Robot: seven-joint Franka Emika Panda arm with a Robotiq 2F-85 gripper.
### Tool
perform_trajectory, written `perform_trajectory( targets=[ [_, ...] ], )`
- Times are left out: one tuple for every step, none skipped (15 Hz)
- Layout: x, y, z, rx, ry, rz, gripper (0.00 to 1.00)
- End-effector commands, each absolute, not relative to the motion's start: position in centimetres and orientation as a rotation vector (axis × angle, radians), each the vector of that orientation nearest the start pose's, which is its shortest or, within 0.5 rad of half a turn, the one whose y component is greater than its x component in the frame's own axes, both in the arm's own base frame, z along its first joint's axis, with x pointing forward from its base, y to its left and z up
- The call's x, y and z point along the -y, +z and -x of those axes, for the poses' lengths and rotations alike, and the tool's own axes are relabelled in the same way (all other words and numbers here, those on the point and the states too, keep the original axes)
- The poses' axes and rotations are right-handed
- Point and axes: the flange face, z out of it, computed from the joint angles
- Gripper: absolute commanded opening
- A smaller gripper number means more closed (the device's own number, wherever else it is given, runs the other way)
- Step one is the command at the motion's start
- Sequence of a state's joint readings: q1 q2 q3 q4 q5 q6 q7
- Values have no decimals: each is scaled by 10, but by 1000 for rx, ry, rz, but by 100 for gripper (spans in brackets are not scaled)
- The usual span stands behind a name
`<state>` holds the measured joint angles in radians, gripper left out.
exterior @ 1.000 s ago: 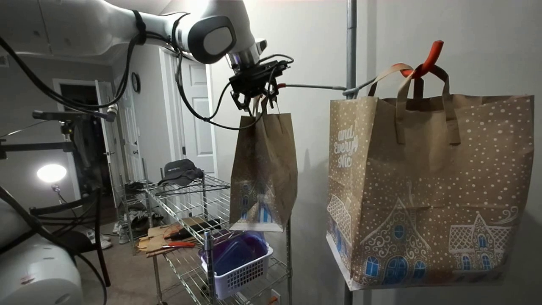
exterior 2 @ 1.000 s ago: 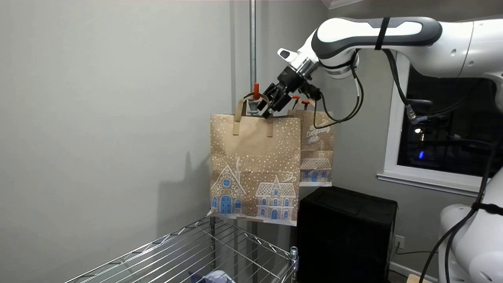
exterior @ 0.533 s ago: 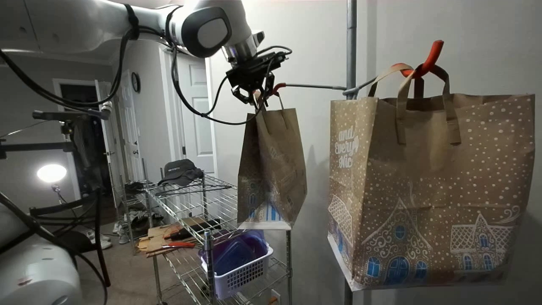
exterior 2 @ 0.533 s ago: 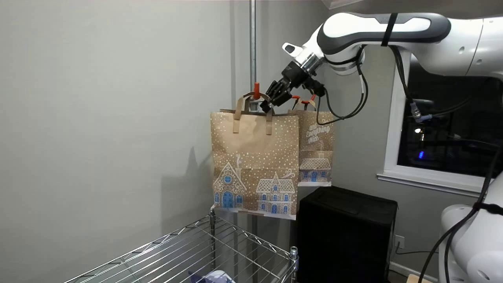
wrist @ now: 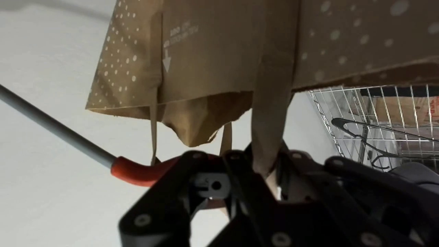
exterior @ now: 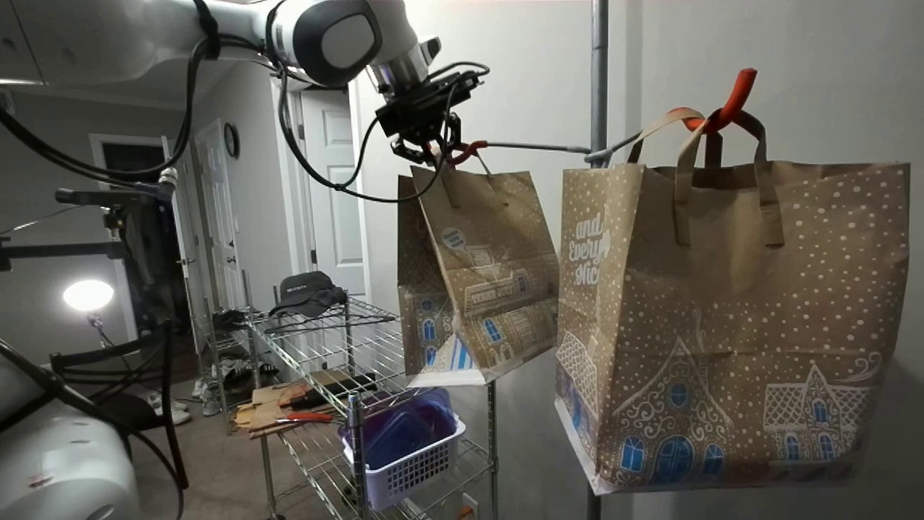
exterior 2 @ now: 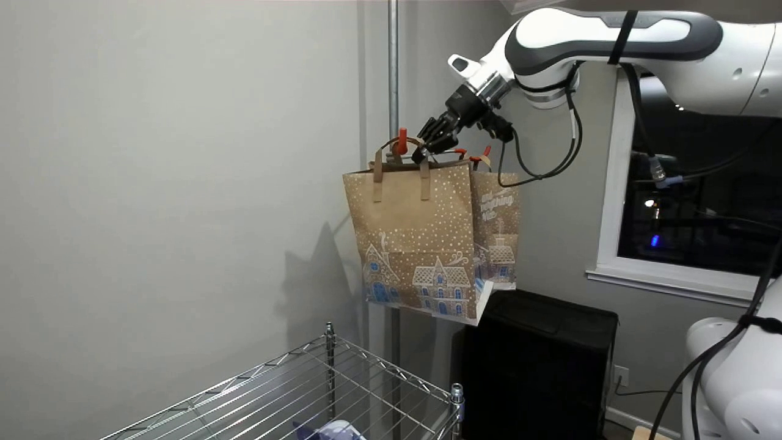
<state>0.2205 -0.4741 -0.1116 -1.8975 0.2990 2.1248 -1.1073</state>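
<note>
My gripper (exterior: pixel 432 152) is shut on a handle strap (wrist: pixel 272 113) of a brown paper bag (exterior: pixel 491 267) printed with white dots and houses. In the wrist view the strap runs down between the fingers. The bag hangs tilted below the gripper, its open top (wrist: pixel 212 116) showing in the wrist view. Right beside the fingers is a red-tipped hook (exterior: pixel 471 150) on a grey rod. Another strap (wrist: pixel 154 137) of the bag reaches down to the red tip; whether it still loops over it, I cannot tell. My gripper (exterior 2: pixel 421 153) hides part of the handles.
A matching bag (exterior: pixel 722 347) hangs from a red hook (exterior: pixel 736 101) on the same upright pole (exterior: pixel 599 72), close to the tilted bag's edge. Below stand a wire shelf (exterior 2: pixel 287 391), a white basket (exterior: pixel 415 469) and a black box (exterior 2: pixel 537 360). A wall is behind.
My gripper has shut and moved up, back toward the arm's base. The bag has risen with it, swinging and turning so its broad side shows more beside the hanging bag.
</note>
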Motion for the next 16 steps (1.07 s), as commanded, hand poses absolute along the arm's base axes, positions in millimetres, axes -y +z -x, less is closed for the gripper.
perform_trajectory(
  targets=[
    [-43,786,-414,1606,-1250,2483,7],
    [-45,794,-410,1609,-1267,2472,6],
    [-47,803,-404,1610,-1282,2441,6],
    [-51,810,-399,1615,-1291,2419,6],
    [-54,817,-394,1618,-1299,2408,5],
    [-59,824,-389,1628,-1308,2399,6],
    [-64,829,-384,1640,-1310,2387,6],
    [-69,833,-381,1647,-1308,2374,6],
    [-74,836,-378,1655,-1302,2360,6],
    [-80,839,-375,1669,-1298,2352,5],
    [-85,841,-373,1687,-1292,2338,5],
    [-90,841,-372,1703,-1286,2330,6],
    [-95,841,-371,1716,-1275,2317,6],
    [-99,838,-372,1725,-1263,2307,6],
    [-102,837,-372,1731,-1250,2301,6],
    [-107,836,-371,1738,-1242,2292,6]
  ],
)
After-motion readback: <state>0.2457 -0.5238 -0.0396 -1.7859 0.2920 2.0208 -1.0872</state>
